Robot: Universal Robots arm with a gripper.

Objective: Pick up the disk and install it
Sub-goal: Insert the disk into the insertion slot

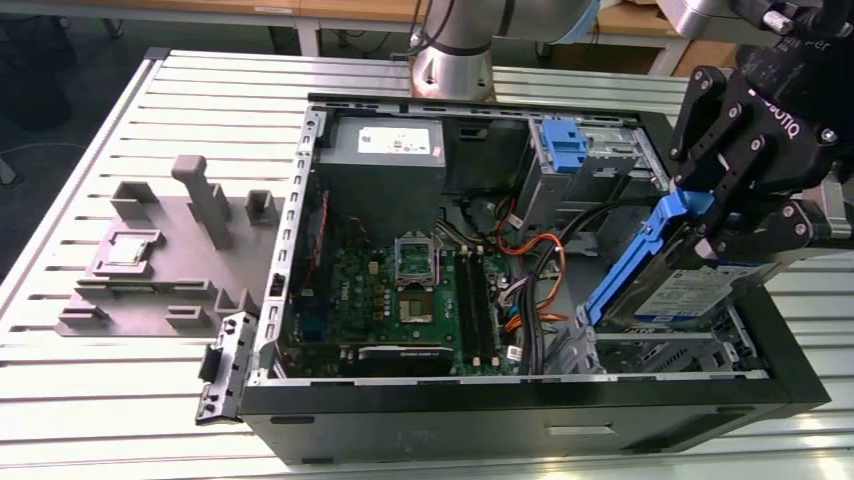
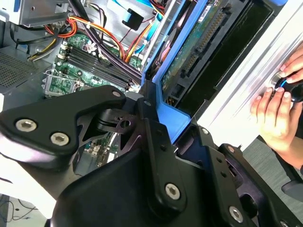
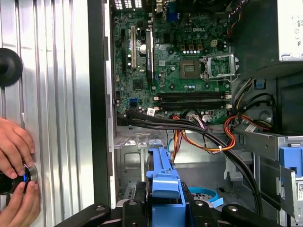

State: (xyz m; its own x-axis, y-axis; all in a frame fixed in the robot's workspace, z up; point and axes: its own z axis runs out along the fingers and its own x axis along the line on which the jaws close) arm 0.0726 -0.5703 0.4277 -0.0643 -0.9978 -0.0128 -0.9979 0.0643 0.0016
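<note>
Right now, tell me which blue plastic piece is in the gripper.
The blue carrier framing the disk, clamped in the gripper at the exterior view's right. The other, a bare blue bracket, sits fixed on the metal drive cage.

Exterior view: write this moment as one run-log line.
gripper: shut on silver-grey hard drive in blue plastic carrier | drive: tilted over open black computer case | installed: no
</note>
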